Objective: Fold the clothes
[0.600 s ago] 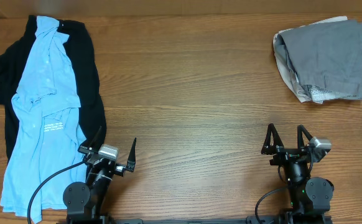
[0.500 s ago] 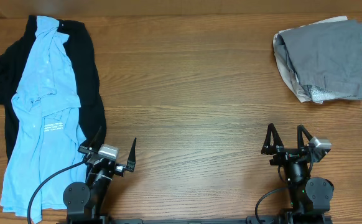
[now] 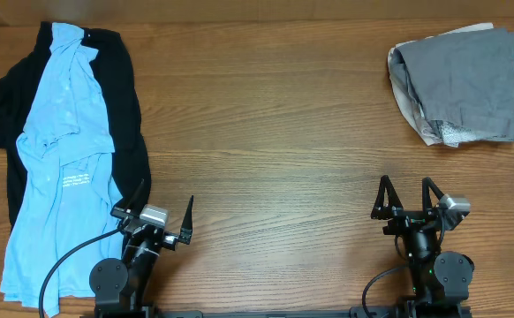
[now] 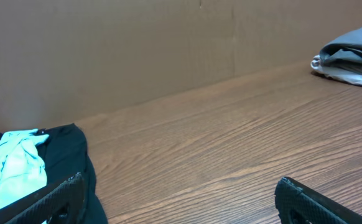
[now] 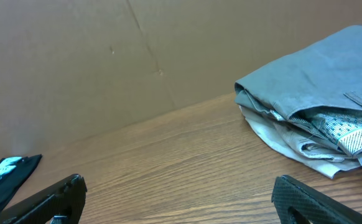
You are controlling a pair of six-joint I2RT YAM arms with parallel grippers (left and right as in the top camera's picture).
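A light blue T-shirt (image 3: 58,168) with pale lettering lies crumpled over a black shirt (image 3: 126,97) at the table's left side; both show at the left edge of the left wrist view, blue (image 4: 10,165) on black (image 4: 69,155). Folded grey pieces (image 3: 464,79) are stacked at the far right, seen close in the right wrist view (image 5: 311,81) and far off in the left wrist view (image 4: 352,53). My left gripper (image 3: 162,210) stands open near the front edge, just right of the black shirt, holding nothing. My right gripper (image 3: 405,196) is open and empty at the front right.
A brown cardboard wall (image 4: 168,43) runs behind the far edge of the wooden table (image 3: 266,132). A black cable (image 3: 63,265) loops from the left arm's base over the blue T-shirt's lower end. White and patterned fabric (image 5: 330,140) sticks out under the grey stack.
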